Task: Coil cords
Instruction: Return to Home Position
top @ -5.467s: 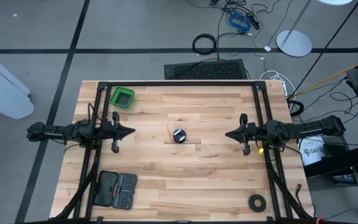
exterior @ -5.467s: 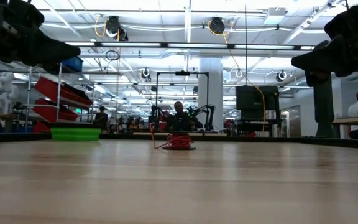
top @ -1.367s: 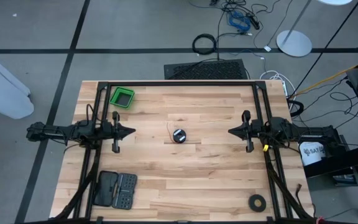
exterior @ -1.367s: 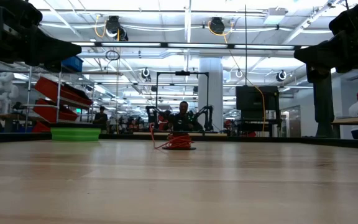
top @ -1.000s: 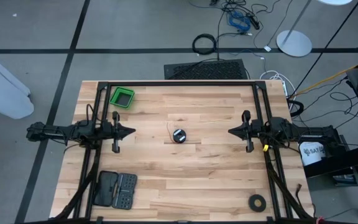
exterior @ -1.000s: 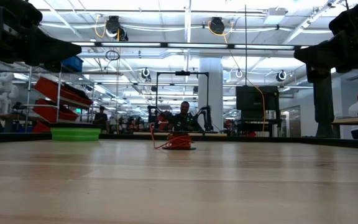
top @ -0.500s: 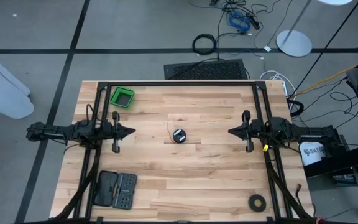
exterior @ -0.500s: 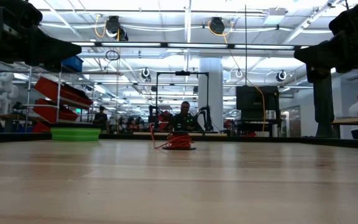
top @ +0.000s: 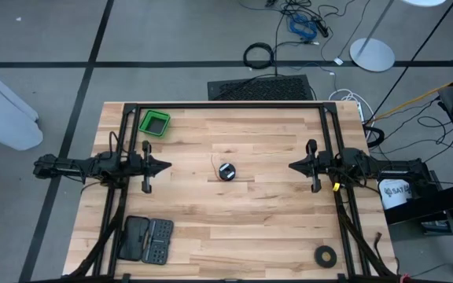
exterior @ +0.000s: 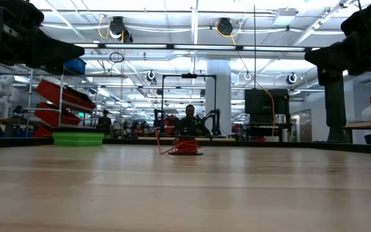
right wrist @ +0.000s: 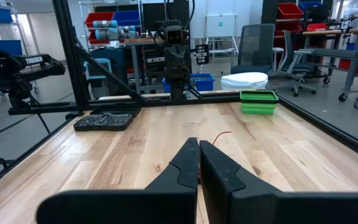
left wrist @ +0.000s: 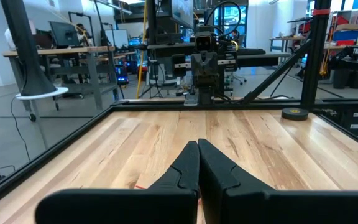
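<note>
Pressing its two fingers flat together, the left gripper held nothing. It hung above the table near the table's left edge, its tip aimed at the table's middle. The right gripper mirrored it near the table's right edge, fingers likewise closed on each other and empty. In the low view both arms showed only as dark shapes high over the table, touching nothing on it.

The cord lay at the table's middle, between the two tips and well apart from each. From above it read as a small round dark bundle; from table height, red loops sat piled on a flat dark base. A short red tail curved out of the bundle and lay loose on the wood.

Toward the table's corners, as the high view showed them, sat the rest. A green bin was at the upper left, a dark tool case at the lower left and a flat black tape ring at the lower right. None touched the cord.

Judged from this, the winding looked essentially finished: the cord was gathered into one compact coil and neither gripper was on it. What remained seemed slight. The stray tail was not tucked in, and the arms, standing off at the table's sides, appeared at or close to a rest pose.
</note>
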